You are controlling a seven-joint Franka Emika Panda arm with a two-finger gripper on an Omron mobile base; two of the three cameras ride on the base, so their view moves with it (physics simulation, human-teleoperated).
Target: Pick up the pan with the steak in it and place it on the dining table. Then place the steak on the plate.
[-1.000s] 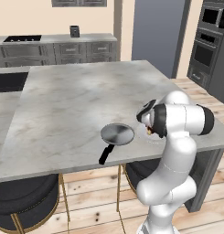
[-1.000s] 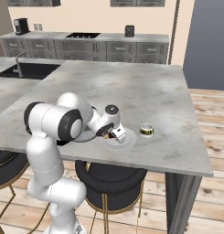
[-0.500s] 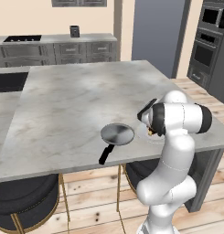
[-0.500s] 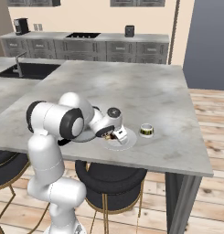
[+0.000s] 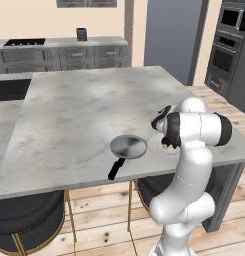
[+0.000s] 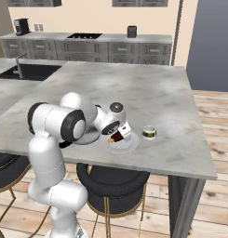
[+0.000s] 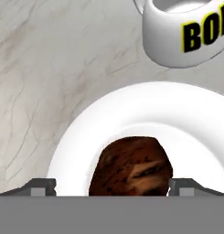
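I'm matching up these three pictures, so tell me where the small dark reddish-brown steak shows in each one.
Left base view: steak, right of centre, tucked against the arm over the round pale plate.
Right base view, centre, on the plate.
Hand view, bottom centre, between the fingers.
Shared landmark: the plate.

We see our arm rising from the base, folding at the elbow and reaching forward and down, so that the wrist sits low and the hand tips downward. The gripper (image 6: 119,135) hangs at the end of the wrist; in the left base view the gripper (image 5: 165,144) is partly hidden by the forearm. In the hand view the two fingertips (image 7: 40,186) stand far apart at the lower edge, jaws spread wide and gripping nothing.
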